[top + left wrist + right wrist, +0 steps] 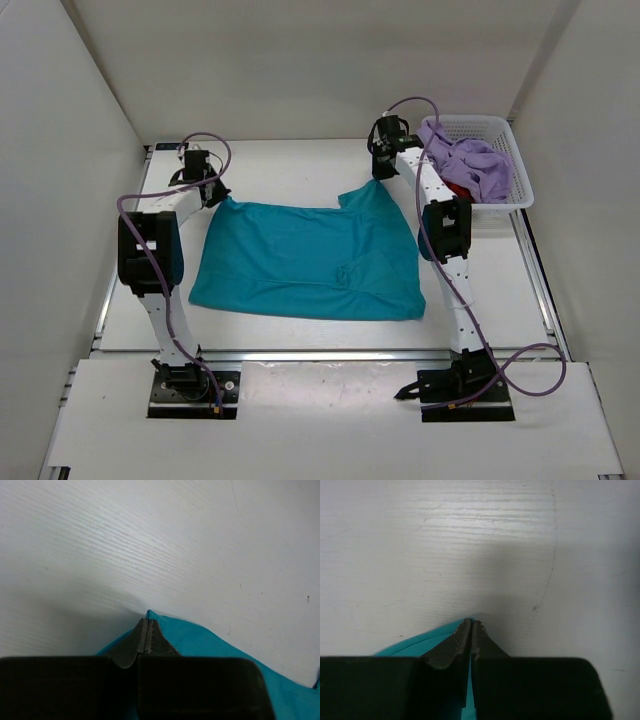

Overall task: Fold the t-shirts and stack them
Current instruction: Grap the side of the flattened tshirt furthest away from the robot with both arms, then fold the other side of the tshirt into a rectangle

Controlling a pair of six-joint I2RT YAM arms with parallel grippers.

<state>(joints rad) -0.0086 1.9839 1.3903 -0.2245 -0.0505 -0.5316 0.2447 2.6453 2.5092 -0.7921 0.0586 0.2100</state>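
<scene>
Tabletop (300,165): teal t-shirt (305,260), long axis left-right

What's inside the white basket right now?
In the basket, a lavender t-shirt lies bunched on top. A sliver of a red t-shirt shows beneath it; most of the red one and the floor of the container are covered.

Beyond the far edge of the teal t-shirt (305,260) a strip of bare table (290,165) runs to the back wall (300,60) — open room. Near its far right corner stands the white mesh basket (520,170), heaped with the lavender t-shirt (475,160) and red t-shirt (460,188). The left arm (150,250) and right arm (445,225) rise at the teal t-shirt's side edges — blocking both flanks.
</scene>
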